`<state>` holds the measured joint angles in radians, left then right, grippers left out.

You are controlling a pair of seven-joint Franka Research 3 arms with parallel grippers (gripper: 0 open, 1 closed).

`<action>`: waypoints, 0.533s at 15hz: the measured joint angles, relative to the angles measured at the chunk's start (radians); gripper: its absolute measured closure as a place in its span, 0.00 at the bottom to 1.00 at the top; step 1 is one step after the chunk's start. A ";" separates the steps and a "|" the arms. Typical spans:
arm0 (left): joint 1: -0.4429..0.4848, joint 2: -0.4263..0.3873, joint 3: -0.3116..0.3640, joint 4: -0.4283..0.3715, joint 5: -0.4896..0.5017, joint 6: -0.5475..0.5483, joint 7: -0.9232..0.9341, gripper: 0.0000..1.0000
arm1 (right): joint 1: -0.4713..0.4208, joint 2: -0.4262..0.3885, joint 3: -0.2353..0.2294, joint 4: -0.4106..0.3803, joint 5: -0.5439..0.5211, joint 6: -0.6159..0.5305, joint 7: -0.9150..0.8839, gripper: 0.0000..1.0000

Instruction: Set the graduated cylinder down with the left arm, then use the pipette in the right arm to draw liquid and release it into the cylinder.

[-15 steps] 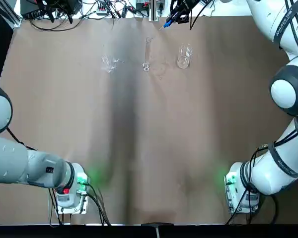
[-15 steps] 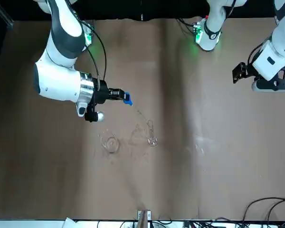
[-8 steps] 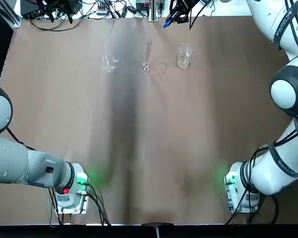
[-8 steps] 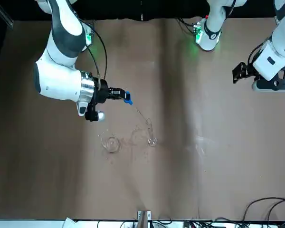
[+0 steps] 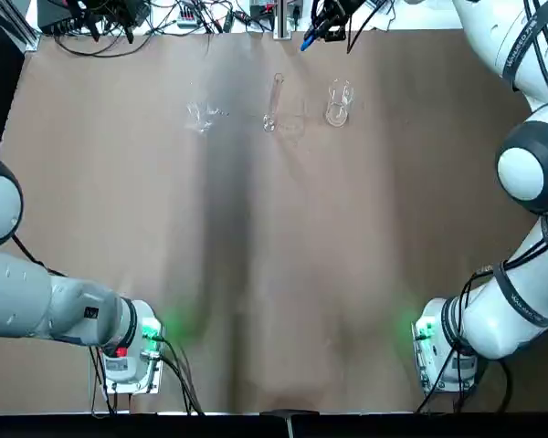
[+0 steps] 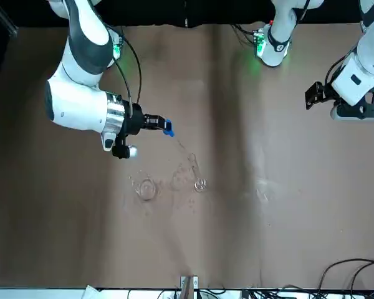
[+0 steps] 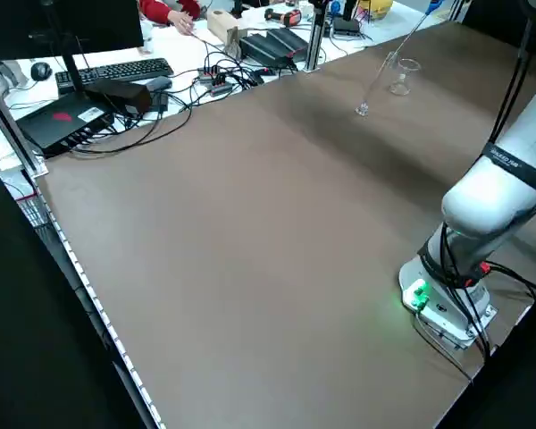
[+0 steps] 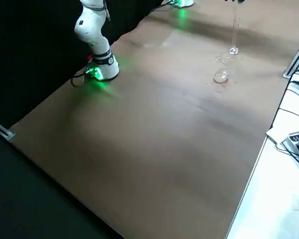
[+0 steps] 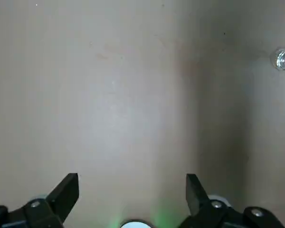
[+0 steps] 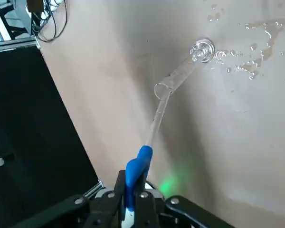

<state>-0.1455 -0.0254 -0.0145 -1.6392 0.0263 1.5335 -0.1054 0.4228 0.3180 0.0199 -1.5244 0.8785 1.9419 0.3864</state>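
Right hand (image 10: 133, 184): pinched shut on pipette's bulb.
Pipette (image 10: 157, 121): slanted, tip at graduated cylinder's mouth.
Graduated cylinder (image 10: 181, 73): tilted, foot on surface (image 5: 347, 274), near beaker (image 5: 339, 105).
Left hand (image 9: 133, 185): wide open, holding nothing, well apart from cylinder.

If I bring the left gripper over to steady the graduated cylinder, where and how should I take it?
I'd pinch the slim tube of the graduated cylinder midway, above its wider foot, coming level from the robot's left. It leans to one side, and the pipette in the right gripper reaches its mouth from above.
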 joint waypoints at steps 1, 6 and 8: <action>0.000 0.000 0.000 0.000 0.000 0.000 0.000 0.00 | 0.002 0.000 0.000 0.001 0.000 0.020 0.008 0.93; 0.000 0.000 0.000 0.000 0.000 0.000 0.000 0.00 | 0.031 0.000 0.001 0.002 0.000 0.071 0.039 0.93; 0.002 0.001 0.001 0.000 0.000 0.000 0.000 0.00 | 0.031 0.000 0.000 0.002 0.000 0.071 0.040 0.93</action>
<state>-0.1432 -0.0246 -0.0138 -1.6392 0.0263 1.5335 -0.1054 0.4541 0.3181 0.0202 -1.5227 0.8785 2.0130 0.4264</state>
